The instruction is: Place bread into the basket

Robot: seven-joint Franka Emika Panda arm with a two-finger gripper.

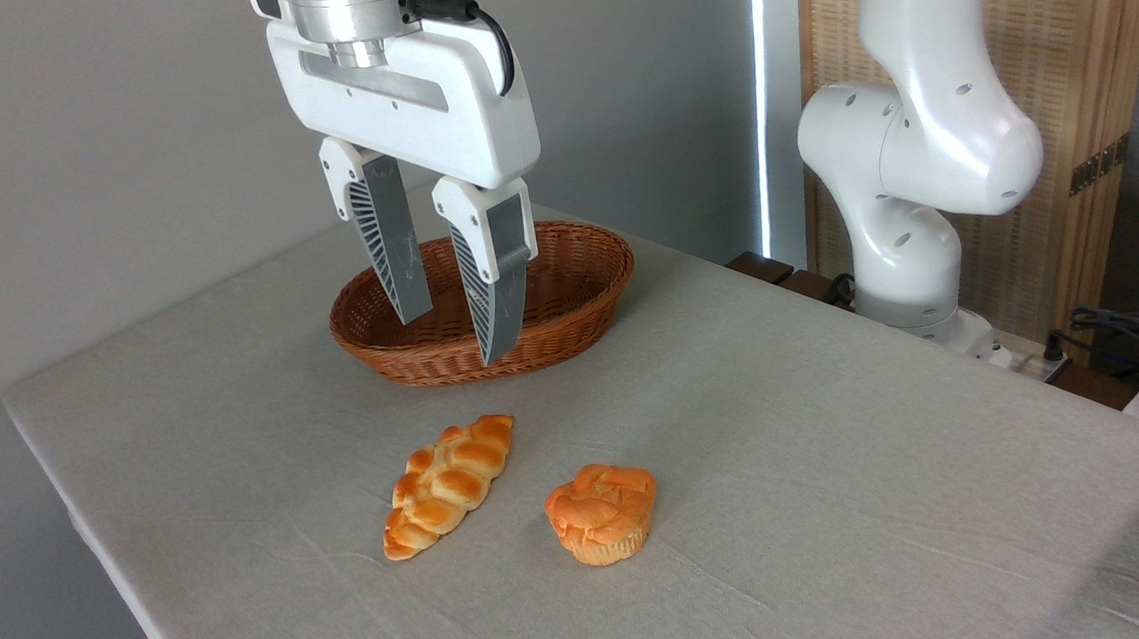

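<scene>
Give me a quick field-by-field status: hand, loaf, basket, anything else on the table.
hand: open, empty, raised in front of the basket
braided loaf: lying on the tablecloth, nearer the camera than the basket, untouched
basket: nothing visible inside; part hidden by the fingers
muffin: upright, right of the loaf, apart from it
task: loaf not yet in the basket

braided bread (450, 485) on table (837, 421), bun (603, 513) beside it, parted fingers (397, 256) in front of empty basket (568, 305)

Braided bread (450, 485) flat nr empty basket (588, 303)
</scene>
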